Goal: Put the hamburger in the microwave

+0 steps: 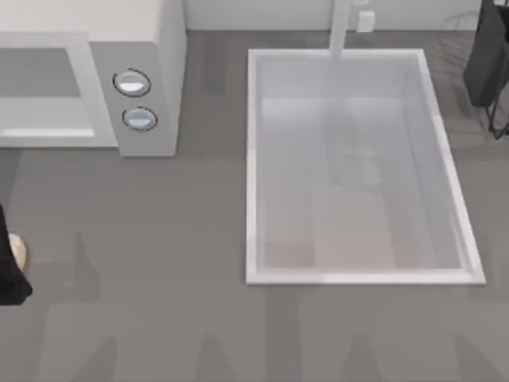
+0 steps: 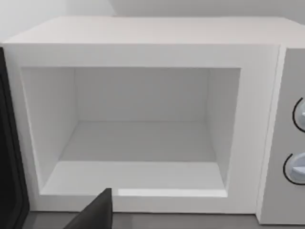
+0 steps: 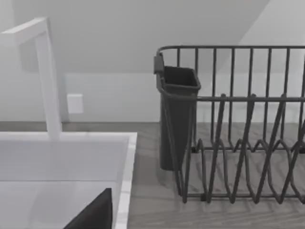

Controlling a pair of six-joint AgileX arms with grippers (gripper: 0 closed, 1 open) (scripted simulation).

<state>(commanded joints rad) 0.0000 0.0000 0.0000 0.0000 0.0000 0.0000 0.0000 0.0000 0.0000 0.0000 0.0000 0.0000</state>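
Note:
The microwave (image 1: pixel 151 48) stands at the back left, off-white, with two round knobs (image 1: pixel 132 83) on its panel. In the left wrist view the microwave (image 2: pixel 143 33) faces me with its cavity (image 2: pixel 138 143) open and bare, and its dark door (image 2: pixel 9 143) swung aside. My left gripper (image 1: pixel 9 267) is a black shape at the table's left edge, in front of the microwave. A small tan patch against it looks like the hamburger (image 1: pixel 17 251); most of it is hidden. The dish rack's dark cup shows near the sink's back right corner.
A white sink basin (image 1: pixel 254 159) fills the middle and right of the table, with a white faucet (image 1: pixel 340 28) behind it. A dark wire dish rack (image 3: pixel 238 143) with a dark cup (image 3: pixel 176 119) stands at the back right. Bare grey counter lies in front of the microwave.

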